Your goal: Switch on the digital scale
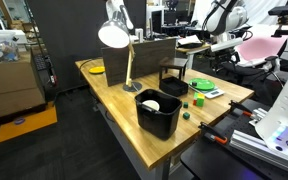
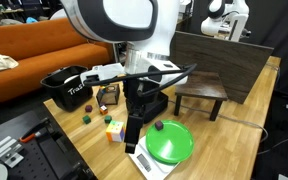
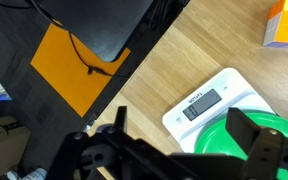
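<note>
Your pincer (image 3: 176, 113) hangs released, fingers spread wide with nothing between them, right over the digital scale (image 3: 216, 100). The scale lies flat near the edge of the tabletop (image 3: 169, 60), its grey display facing up and a green round dish (image 3: 264, 140) sitting on its platform. A coloured cube (image 3: 284, 25) rests nearby. In an exterior view, a black bin (image 2: 69, 92) stands apart from the scale.
</note>
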